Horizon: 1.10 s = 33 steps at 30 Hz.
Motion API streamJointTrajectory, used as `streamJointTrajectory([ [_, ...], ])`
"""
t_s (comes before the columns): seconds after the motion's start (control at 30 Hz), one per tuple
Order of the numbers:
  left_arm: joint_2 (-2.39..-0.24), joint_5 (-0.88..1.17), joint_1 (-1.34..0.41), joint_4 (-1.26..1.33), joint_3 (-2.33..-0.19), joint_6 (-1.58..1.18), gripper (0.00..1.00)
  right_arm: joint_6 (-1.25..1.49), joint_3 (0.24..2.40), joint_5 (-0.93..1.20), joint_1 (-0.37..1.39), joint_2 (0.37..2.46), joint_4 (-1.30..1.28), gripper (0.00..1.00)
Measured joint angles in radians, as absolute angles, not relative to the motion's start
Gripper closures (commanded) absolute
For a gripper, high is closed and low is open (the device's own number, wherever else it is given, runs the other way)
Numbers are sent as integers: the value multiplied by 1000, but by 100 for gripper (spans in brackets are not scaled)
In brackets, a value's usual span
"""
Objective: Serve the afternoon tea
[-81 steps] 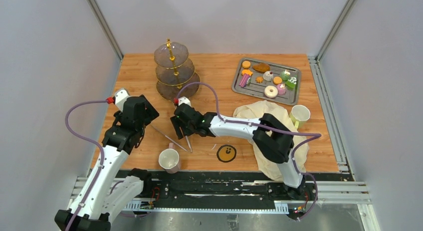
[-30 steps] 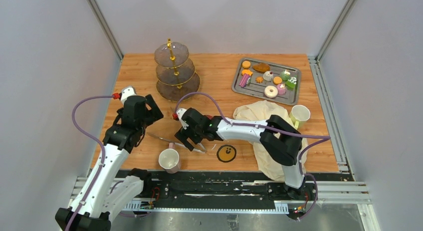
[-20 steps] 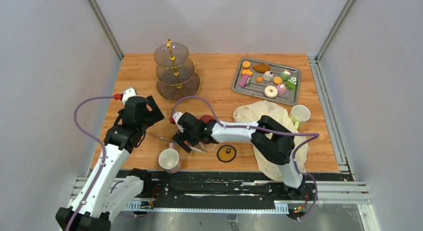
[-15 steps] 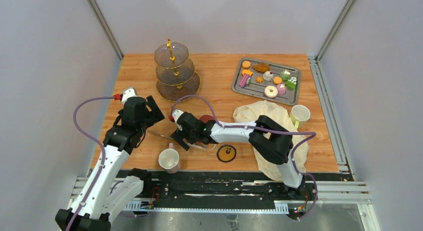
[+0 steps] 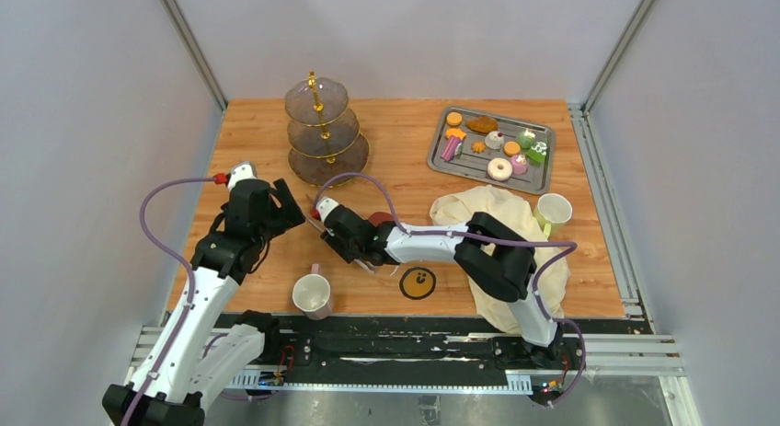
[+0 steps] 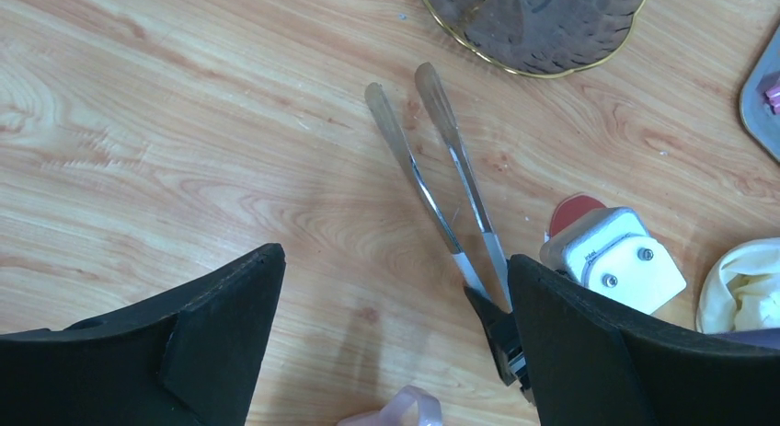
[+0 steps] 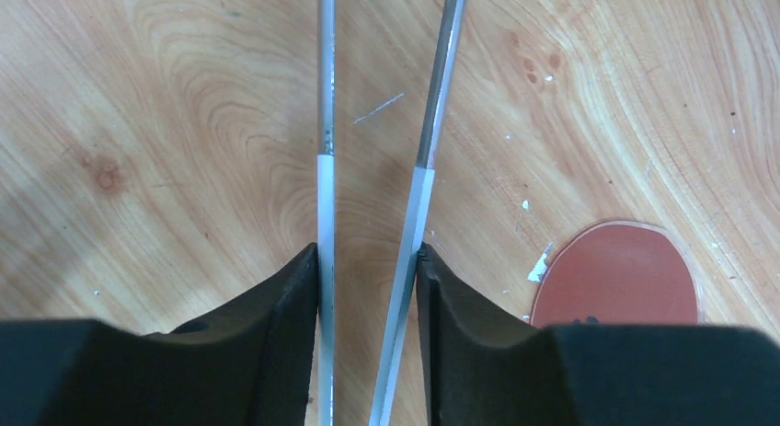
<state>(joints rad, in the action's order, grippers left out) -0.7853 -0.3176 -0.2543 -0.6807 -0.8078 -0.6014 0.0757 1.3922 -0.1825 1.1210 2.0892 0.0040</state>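
Your right claw (image 7: 368,260) clamps the steel tongs (image 7: 324,76) between narrowly parted fingers, low over the wooden counter (image 5: 405,132). Your left claw (image 6: 395,334) hangs spread wide and holds nothing. The glass stand (image 5: 322,132) stands just beyond both. The cakes (image 5: 499,168) lie on the far tray (image 5: 434,155), well apart, and grey walls (image 5: 414,30) enclose the scene.

- No word, brand or number can be read anywhere.
- Yellow disc (image 5: 418,282) on the bench (image 5: 405,141), just right of the near mug (image 5: 312,295): dark face-like marks, no letters.
- White block (image 6: 614,260) on your right arm: two screws; any print would be too small to read.
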Motion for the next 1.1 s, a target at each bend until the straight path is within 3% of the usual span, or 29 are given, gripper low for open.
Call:
streamJointTrajectory([
  [0.2,-785,-317,-254,-685,-846,-593,4,75,1390,-184,1114,2069,-22,82],
  [0.57,-788,-317,-254,-684,-886,-575,3,63,1365,-175,1111,1963,-49,76],
  [0.77,-788,-326,-254,-688,-886,-580,2,63,1260,-183,1111,1966,30,57],
  [0.97,-790,-330,-254,-692,-884,-587,2,67,1198,-180,1111,1981,130,20],
  [1.1,-790,-336,-254,-692,-883,-591,2,88,1201,-184,1111,1983,133,16],
])
